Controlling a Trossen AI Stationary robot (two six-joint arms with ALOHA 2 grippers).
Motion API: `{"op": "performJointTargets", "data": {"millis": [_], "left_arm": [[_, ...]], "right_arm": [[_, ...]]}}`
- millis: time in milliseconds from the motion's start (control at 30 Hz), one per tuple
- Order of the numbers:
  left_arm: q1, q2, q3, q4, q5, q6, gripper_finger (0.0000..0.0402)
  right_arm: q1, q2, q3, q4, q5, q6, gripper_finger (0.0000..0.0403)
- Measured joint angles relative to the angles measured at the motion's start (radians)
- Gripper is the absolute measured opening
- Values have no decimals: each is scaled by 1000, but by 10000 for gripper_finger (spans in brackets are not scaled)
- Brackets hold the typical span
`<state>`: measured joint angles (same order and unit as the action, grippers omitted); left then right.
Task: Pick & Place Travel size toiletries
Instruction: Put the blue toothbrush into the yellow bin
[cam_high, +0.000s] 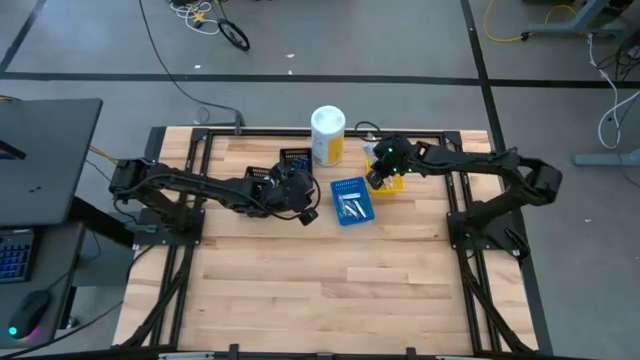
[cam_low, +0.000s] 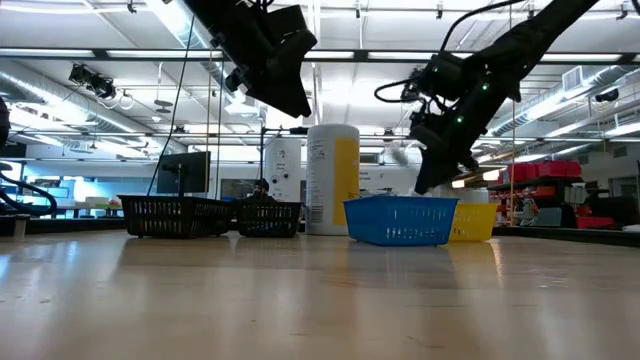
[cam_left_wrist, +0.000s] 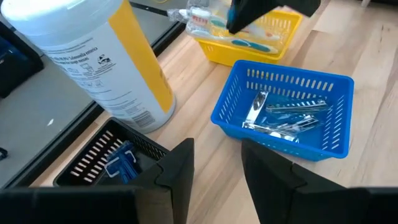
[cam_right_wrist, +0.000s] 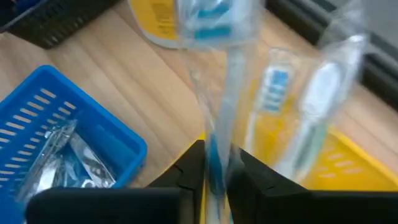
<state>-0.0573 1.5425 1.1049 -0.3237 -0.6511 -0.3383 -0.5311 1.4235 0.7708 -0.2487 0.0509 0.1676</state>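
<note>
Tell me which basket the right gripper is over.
The yellow basket, at the right end of the row beside the blue basket. The right gripper hangs over it, slightly open around a wrapped toothbrush; the black baskets sit by the left gripper.

A pale wooden table (cam_high: 330, 270) on a black frame stands on a grey floor (cam_high: 90, 50) crossed by dark lines and loose cables (cam_high: 215, 20). A dark desk (cam_high: 40, 150) sits to one side. Beyond the table, the low view shows an open hall with bright ceiling strip lights (cam_low: 110, 55), and what may be red shelving (cam_low: 545, 180) far off.
</note>
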Motion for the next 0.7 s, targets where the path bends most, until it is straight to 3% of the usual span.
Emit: {"op": "performJointTargets", "data": {"millis": [233, 367, 467, 600, 700], "left_arm": [[0, 0, 0, -1, 0, 1, 141], [0, 0, 0, -1, 0, 1, 141], [0, 0, 0, -1, -1, 14, 141], [0, 0, 0, -1, -1, 24, 141], [0, 0, 0, -1, -1, 24, 141]], "right_arm": [[-17, 41, 0, 66, -14, 0, 126], [-18, 32, 4, 74, 92, 0, 154], [-18, 26, 15, 83, 125, -5, 159], [-8, 26, 18, 80, 45, -46, 150], [6, 27, 18, 56, 58, -38, 130]]}}
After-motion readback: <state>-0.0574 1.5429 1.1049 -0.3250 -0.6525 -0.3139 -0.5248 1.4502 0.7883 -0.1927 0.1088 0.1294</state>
